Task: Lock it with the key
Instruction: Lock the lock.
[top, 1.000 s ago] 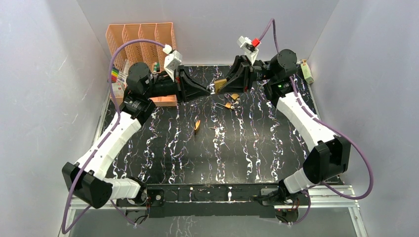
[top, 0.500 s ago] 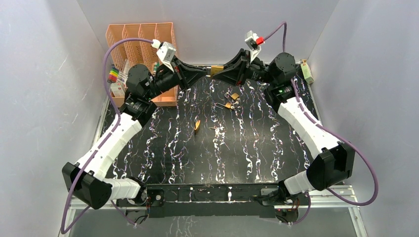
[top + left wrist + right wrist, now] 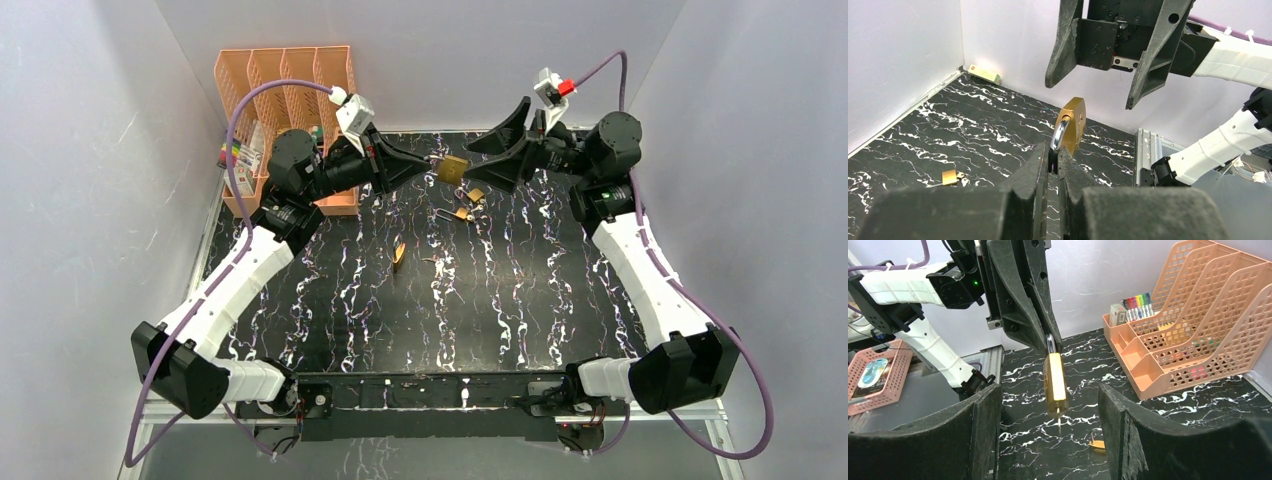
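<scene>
A brass padlock point(image 3: 452, 168) hangs in the air above the back of the table, its body slightly tilted. My left gripper point(image 3: 432, 166) is shut on its steel shackle point(image 3: 1060, 134). In the right wrist view the padlock point(image 3: 1055, 385) faces me edge-on, and a thin key point(image 3: 1058, 424) sticks out of its bottom end. My right gripper point(image 3: 480, 165) stands open just to the right of the lock, touching nothing. In the left wrist view its fingers point(image 3: 1064, 45) spread wide above the padlock point(image 3: 1074, 125).
Two small brass padlocks point(image 3: 475, 195) point(image 3: 462, 213) and another brass piece point(image 3: 400, 252) lie on the black marbled table point(image 3: 520, 300). An orange file organizer point(image 3: 285, 75) with markers point(image 3: 1138, 304) stands at the back left. A small box point(image 3: 623, 147) sits at the back right.
My right gripper has opened and drawn back to the right, off the padlock. The left gripper still holds the lock by its shackle and has shifted slightly.
</scene>
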Robot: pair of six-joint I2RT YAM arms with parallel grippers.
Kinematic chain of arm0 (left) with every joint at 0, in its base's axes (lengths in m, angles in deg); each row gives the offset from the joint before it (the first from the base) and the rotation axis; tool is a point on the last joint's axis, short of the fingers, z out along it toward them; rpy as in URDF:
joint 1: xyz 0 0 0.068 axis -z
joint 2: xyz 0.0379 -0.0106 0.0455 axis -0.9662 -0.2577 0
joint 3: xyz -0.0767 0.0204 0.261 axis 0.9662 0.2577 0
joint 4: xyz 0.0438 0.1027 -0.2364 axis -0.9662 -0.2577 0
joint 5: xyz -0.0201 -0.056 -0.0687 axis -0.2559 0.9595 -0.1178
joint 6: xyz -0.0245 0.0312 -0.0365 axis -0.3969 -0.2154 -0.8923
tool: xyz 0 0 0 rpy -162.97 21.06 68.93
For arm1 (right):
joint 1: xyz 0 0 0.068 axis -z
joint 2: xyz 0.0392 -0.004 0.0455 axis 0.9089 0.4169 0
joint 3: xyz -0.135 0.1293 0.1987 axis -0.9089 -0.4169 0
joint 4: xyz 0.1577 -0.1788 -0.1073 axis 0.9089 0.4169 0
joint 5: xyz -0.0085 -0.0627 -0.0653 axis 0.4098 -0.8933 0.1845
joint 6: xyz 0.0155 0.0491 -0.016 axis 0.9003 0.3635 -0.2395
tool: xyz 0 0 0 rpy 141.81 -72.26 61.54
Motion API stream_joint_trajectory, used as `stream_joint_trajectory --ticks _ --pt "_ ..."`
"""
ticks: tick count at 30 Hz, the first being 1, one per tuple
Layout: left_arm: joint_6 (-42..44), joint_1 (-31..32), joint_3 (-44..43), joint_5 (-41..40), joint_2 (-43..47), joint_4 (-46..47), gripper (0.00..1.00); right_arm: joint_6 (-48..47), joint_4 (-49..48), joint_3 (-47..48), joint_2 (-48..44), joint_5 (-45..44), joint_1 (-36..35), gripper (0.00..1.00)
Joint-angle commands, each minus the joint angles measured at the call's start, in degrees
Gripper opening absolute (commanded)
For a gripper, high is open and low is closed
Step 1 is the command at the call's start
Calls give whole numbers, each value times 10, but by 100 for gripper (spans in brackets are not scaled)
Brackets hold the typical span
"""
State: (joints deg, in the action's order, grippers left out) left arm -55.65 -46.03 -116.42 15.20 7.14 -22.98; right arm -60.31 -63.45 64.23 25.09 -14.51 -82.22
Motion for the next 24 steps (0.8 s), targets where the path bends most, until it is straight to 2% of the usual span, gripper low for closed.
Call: stream_joint_trajectory --ticks 1,8,14,18,24 --pt "-5 -10 -17 8 27 33 0 10 -31 -11 -17 21 11 77" --pt "-8 -17 -15 7 26 37 0 -16 -3 -25 -20 27 11 69" --pt "-22 -21 -13 16 19 55 0 -17 -3 -24 -10 36 10 57" --pt "-28 -21 -11 19 16 59 0 -17 -10 -16 3 37 10 56" --pt "-29 -22 -8 22 15 62 0 -24 -11 -14 15 37 10 60"
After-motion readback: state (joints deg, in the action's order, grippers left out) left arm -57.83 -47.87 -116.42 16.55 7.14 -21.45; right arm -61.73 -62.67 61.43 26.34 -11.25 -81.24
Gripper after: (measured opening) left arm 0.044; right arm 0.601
